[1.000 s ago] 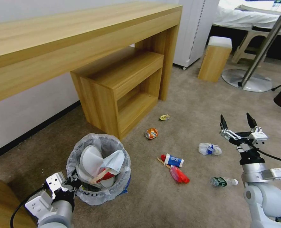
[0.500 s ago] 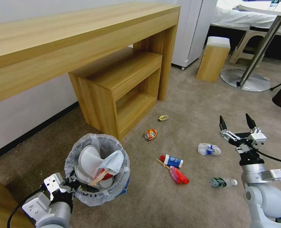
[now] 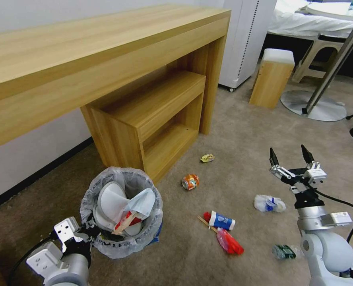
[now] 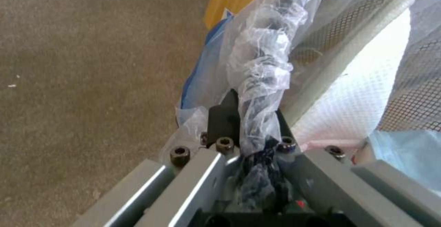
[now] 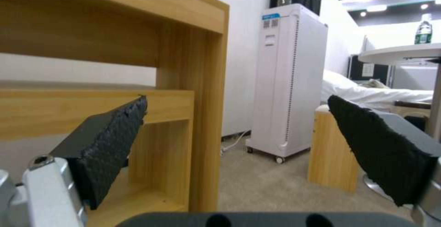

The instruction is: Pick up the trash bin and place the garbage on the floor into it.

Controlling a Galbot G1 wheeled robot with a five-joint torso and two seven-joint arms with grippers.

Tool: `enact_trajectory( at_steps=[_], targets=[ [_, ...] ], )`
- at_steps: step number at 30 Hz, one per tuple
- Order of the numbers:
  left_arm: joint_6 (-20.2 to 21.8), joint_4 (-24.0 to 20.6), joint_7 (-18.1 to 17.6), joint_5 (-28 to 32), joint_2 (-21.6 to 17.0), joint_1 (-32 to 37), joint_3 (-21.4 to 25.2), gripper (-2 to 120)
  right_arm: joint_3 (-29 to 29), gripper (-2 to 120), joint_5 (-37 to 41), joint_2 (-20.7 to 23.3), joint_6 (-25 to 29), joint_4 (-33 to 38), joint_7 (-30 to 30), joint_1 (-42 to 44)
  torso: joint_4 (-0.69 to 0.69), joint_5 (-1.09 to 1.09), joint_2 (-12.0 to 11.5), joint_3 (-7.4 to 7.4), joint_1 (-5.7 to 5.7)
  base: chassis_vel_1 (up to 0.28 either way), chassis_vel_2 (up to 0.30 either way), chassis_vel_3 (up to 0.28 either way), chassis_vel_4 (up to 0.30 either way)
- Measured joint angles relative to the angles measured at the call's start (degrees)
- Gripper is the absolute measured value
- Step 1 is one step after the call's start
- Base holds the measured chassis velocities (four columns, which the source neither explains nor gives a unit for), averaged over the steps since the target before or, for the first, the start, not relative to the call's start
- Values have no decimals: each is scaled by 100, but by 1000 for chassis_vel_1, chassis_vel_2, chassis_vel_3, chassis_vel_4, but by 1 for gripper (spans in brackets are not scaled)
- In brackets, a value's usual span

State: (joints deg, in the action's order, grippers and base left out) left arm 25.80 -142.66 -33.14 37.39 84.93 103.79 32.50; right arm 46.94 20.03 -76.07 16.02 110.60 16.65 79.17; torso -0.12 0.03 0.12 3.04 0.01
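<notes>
Closer now, left gripper [image 4: 250,130] clamps the trash bin [image 3: 121,214] rim, wrist view confirms; right gripper [image 3: 290,156] gapes.

Wooden desk [image 3: 85,51] above shelf unit [image 3: 152,115] (white appliance [image 3: 244,39] beyond).
</notes>
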Motion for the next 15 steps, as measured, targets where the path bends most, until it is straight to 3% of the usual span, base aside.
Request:
enact_trajectory(
  at_steps=[5,9,13,14,15],
  targets=[
    [-7,-19,1,17,0,5,1,1,-90,100,-159,19,-101,-80,-112,45,-3,1,0,-3,-1,14,-24,-30,15],
    [-7,-37,1,34,-7,5,-1,1,-235,100,-398,161,-489,-123,-125,129,-2,2,0,-3,-1,0,0,0,0],
    [-7,-45,2,38,-13,-2,-5,1,-664,100,-646,773,-1362,-118,-193,366,-2,4,0,-2,-1,0,0,0,0],
    [-7,-45,2,38,-13,-2,-5,1,-664,100,-646,773,-1362,-118,-193,366,-2,4,0,-2,-1,0,0,0,0],
    [-1,-47,2,37,-14,-2,-10,1,-821,100,-663,1124,-1658,-118,-209,444,-2,4,0,-3,-1,0,0,0,0]
  ],
)
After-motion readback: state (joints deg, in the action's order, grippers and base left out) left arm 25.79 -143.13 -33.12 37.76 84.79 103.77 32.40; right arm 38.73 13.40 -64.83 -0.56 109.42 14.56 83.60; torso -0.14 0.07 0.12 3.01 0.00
